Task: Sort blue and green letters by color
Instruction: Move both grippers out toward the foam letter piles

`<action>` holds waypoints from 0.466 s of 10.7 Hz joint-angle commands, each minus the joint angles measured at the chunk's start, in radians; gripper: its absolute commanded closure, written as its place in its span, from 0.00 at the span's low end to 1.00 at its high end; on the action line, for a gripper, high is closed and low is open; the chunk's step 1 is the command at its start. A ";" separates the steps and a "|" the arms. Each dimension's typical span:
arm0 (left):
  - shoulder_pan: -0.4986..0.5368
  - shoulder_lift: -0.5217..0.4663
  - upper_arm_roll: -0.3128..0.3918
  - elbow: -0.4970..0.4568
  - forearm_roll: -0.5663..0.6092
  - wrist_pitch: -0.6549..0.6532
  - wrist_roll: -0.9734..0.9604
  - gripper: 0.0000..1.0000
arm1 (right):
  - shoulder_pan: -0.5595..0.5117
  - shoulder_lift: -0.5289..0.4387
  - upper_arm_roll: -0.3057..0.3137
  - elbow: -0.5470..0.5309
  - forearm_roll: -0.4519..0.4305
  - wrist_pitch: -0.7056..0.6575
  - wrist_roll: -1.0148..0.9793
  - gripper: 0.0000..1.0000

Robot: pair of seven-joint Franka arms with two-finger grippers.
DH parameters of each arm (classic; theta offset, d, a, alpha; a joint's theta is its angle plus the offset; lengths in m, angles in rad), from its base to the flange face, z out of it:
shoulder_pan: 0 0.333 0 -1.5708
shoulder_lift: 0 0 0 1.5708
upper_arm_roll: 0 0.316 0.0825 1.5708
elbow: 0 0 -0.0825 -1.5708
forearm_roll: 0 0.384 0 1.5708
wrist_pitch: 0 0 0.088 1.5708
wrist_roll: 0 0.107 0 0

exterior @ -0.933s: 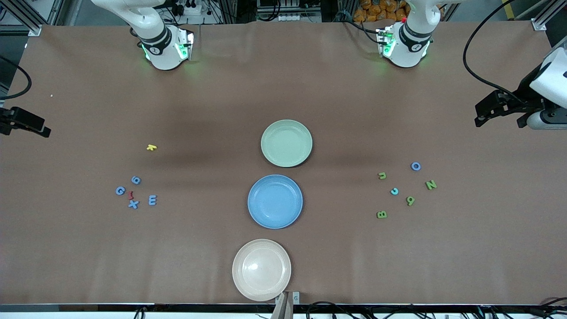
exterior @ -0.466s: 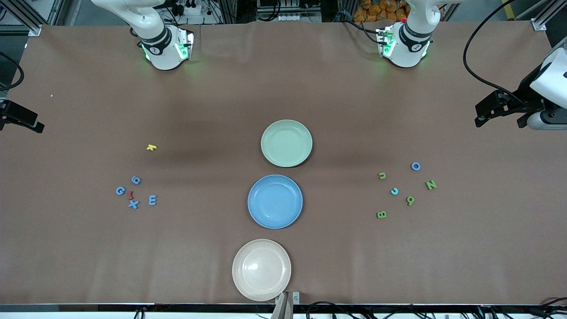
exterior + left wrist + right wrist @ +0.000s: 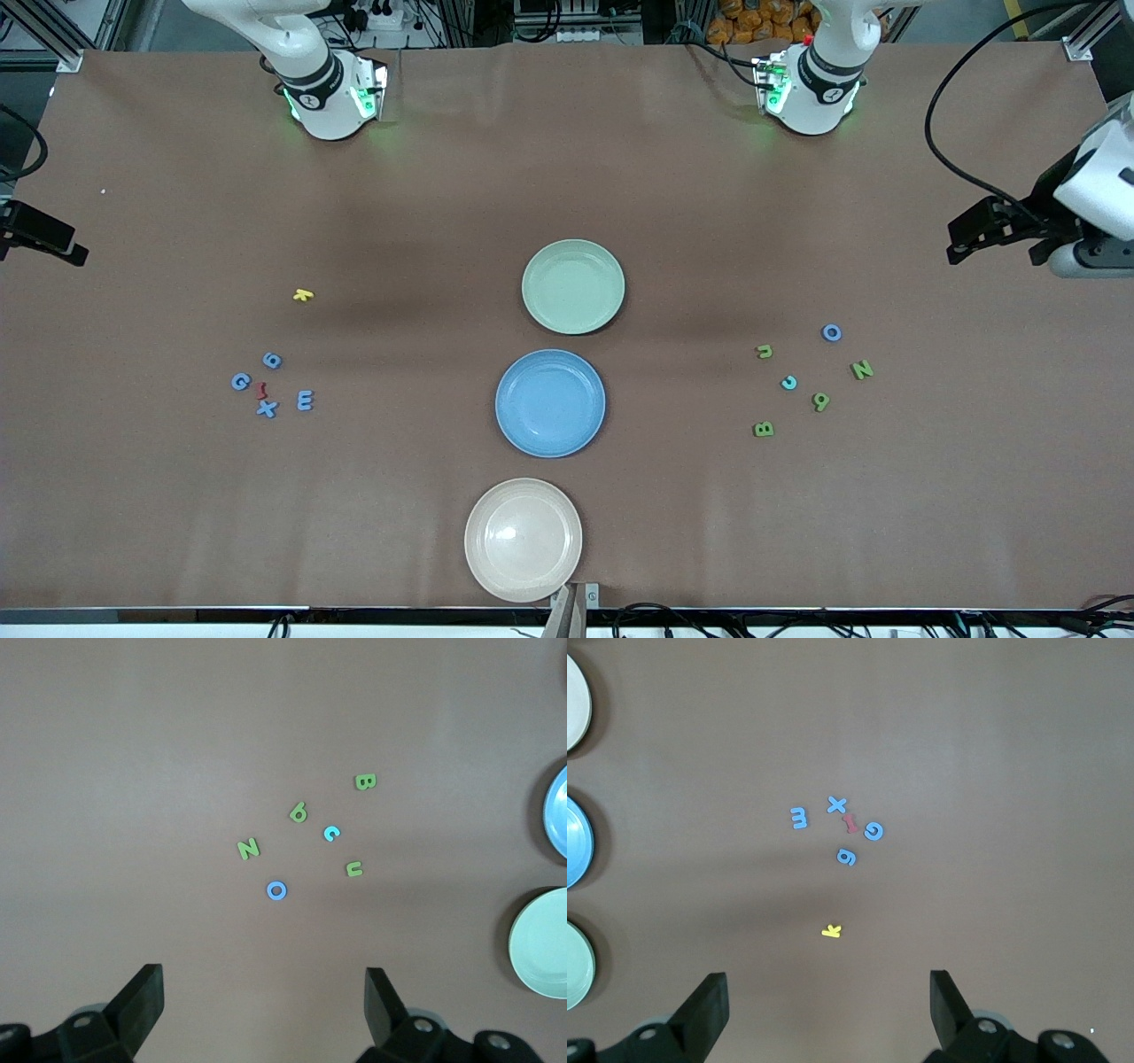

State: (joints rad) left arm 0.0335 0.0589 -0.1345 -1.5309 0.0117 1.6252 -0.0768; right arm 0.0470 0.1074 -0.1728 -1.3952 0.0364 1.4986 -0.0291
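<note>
Both grippers are held wide open and empty, high over the table: the left gripper at the frame's right edge, the right gripper at its left edge. Green letters are scattered at middle right, blue letters at middle left, and three plates are lined up in the centre.

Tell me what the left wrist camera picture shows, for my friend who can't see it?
Six little foam pieces lie loose on a brown table: a green B, 9, N and U, a blue O and a teal hook. The left gripper hangs open above them.
</note>
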 commanded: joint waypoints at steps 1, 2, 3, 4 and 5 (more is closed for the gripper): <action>0.000 0.056 0.001 -0.078 0.026 0.097 0.028 0.00 | 0.010 0.005 -0.007 -0.004 -0.004 -0.008 -0.006 0.00; -0.006 0.073 -0.001 -0.136 0.057 0.152 0.054 0.00 | 0.011 0.023 -0.007 -0.007 -0.001 0.000 -0.006 0.00; -0.001 0.085 -0.002 -0.182 0.077 0.209 0.083 0.00 | 0.013 0.044 -0.005 -0.011 0.003 0.030 -0.005 0.00; 0.000 0.104 -0.002 -0.225 0.076 0.278 0.138 0.00 | 0.016 0.070 -0.005 -0.011 0.008 0.052 -0.003 0.00; -0.003 0.130 -0.002 -0.265 0.077 0.351 0.155 0.00 | 0.040 0.095 -0.004 -0.018 0.008 0.087 0.004 0.00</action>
State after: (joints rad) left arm 0.0313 0.1704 -0.1346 -1.7063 0.0634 1.8514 0.0126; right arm 0.0534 0.1498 -0.1723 -1.4113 0.0382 1.5324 -0.0294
